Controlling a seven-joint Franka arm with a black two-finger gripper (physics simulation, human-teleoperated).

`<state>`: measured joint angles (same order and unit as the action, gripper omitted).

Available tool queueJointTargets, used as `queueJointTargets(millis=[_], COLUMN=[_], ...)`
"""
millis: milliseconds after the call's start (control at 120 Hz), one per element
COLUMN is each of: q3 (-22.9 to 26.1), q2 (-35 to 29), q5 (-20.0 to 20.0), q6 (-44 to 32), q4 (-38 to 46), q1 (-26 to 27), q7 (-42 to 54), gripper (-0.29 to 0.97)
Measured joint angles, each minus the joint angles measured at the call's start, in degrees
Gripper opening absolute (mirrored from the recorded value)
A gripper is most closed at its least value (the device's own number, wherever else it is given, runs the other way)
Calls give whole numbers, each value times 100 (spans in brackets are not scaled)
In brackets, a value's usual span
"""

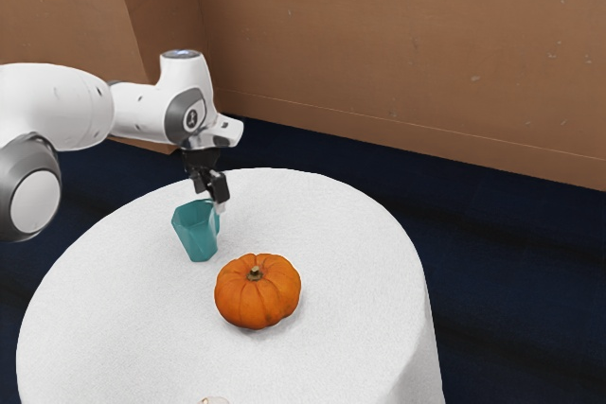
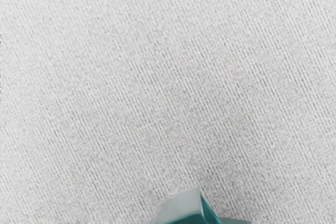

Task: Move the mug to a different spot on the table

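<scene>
A pumpkin (image 1: 258,290) is seen near the mug (image 1: 194,232), toward the exterior view's right and nearer the camera. The two stand apart, with a strip of bare cloth between them. A small pale thing (image 1: 213,400) is cut off at the table's near edge and cannot be named. The rest of the table (image 1: 360,262) is taken up by cloth alone. Behind it a dark blue floor (image 1: 511,234) and a brown panelled wall (image 1: 398,35) are seen.

The table is round and draped in a white cloth with a fine, grainy weave, shown in the wrist view as close diagonal ribbing. The pumpkin is orange, squat and deeply ribbed, with a short brown stem on top. The mug is teal, with flat facets rather than a smooth round wall, and it narrows toward its base. What lies inside the mug cannot be made out.

The mug is placed on the part of the tabletop toward the exterior view's left, directly under the hand. The black gripper (image 1: 216,198) is set at the mug's rim, on the side away from the camera, at the end of the white arm (image 1: 123,111). Whether it is closed on the rim cannot be told. In the wrist view, a pale teal corner of the mug (image 2: 191,211) is seen just under the hand.
</scene>
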<state>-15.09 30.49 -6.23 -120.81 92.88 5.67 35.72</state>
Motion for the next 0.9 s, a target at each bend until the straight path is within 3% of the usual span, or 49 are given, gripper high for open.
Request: queueJointTargets(millis=[158, 300, 425, 900], q3=[10, 0, -41, -47], q2=[36, 88, 119, 213], q5=[-9, -423, -532, -421], q6=[13, 33, 58, 75], q4=[-90, -92, -75, -41], q1=[4, 2, 2, 5], q7=[-518, -961, -1205, -1722], gripper=[68, 68, 68, 62])
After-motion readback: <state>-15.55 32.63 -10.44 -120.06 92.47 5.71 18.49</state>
